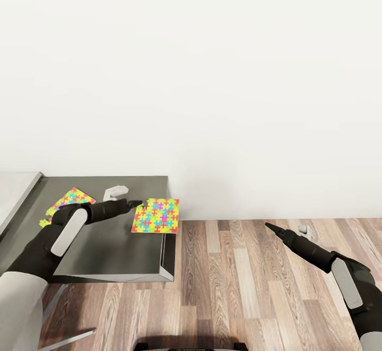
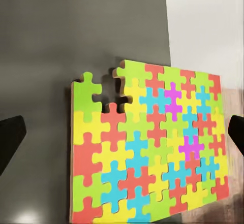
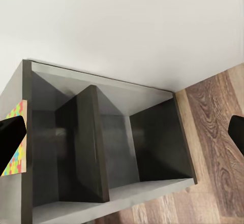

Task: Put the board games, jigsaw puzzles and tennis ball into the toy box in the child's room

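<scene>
Left gripper stood just beside the near jigsaw puzzle; in the left wrist view its fingertips were spread wide, flanking the sheet, nothing held. That puzzle overhung the dark table edge over the wood floor. Second puzzle lay behind the left arm. Right gripper hovered over floor, well apart; its fingertips sat wide in the right wrist view.
</scene>
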`<state>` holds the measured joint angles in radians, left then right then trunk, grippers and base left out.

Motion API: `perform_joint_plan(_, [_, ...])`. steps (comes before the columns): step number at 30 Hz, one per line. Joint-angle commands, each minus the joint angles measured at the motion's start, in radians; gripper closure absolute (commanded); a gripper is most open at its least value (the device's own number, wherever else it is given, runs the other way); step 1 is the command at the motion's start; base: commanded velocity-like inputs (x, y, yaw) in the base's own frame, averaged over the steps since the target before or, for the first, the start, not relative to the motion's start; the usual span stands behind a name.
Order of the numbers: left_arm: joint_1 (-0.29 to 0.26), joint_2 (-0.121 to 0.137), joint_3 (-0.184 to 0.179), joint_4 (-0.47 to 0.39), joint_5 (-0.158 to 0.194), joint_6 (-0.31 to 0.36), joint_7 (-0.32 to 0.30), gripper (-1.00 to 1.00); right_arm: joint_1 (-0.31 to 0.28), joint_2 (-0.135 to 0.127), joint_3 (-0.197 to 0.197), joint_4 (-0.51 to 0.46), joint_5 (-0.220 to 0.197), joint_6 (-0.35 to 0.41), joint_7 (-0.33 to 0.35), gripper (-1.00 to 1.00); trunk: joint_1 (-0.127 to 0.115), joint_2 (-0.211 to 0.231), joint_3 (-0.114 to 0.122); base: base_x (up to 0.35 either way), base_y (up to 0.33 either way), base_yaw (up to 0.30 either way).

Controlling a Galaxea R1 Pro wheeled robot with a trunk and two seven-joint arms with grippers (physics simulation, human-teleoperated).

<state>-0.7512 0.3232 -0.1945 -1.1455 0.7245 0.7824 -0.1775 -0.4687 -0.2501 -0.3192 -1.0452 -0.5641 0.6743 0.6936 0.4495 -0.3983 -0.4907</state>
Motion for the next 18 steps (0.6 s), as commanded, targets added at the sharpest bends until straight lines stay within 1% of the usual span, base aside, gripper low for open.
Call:
perform_joint_plan(1, [0.001, 0.003, -0.001, -0.006, -0.003, 0.006, -0.013, -1.00, -0.001, 0.000, -0.001, 0.000, -0.004, 0.007, 0.001, -1.00, 0.001, -0.002, -0.001, 0.000, 0.000, 0.000])
perform_joint_plan(5, [0.013, 0.014, -0.001, -0.035, -0.003, 0.019, -0.044, -1.00, -0.001, 0.000, -0.001, 0.000, -0.004, 0.007, 0.001, -1.00, 0.001, -0.002, -0.001, 0.000, 0.000, 0.000])
perform_joint_plan(6, [0.021, 0.020, 0.000, -0.054, -0.003, 0.024, -0.055, -1.00, -0.001, 0.000, -0.001, 0.000, -0.004, 0.007, 0.001, -1.00, 0.001, -0.002, -0.001, 0.000, 0.000, 0.000])
perform_joint_plan(12, [0.049, 0.034, 0.004, -0.127, -0.001, 0.051, -0.071, -1.00, -0.001, 0.000, -0.001, 0.000, -0.004, 0.006, 0.001, -1.00, 0.001, -0.002, -0.001, 0.000, 0.000, 0.000])
perform_joint_plan(15, [0.064, 0.038, 0.017, -0.167, 0.000, 0.073, -0.074, -1.00, -0.001, 0.000, -0.002, 0.001, -0.004, 0.007, 0.001, -1.00, 0.001, -0.002, -0.001, 0.000, 0.000, 0.000])
perform_joint_plan(16, [0.076, 0.039, 0.032, -0.193, 0.002, 0.087, -0.076, -1.00, -0.001, 0.000, -0.002, 0.001, -0.004, 0.007, 0.001, -1.00, 0.001, -0.002, -0.001, 0.000, 0.000, 0.000])
perform_joint_plan(18, [0.088, 0.040, 0.050, -0.218, 0.004, 0.102, -0.078, -1.00, -0.001, 0.000, -0.002, 0.001, -0.004, 0.007, 0.002, -1.00, 0.001, -0.002, -0.001, 0.000, 0.000, 0.000])
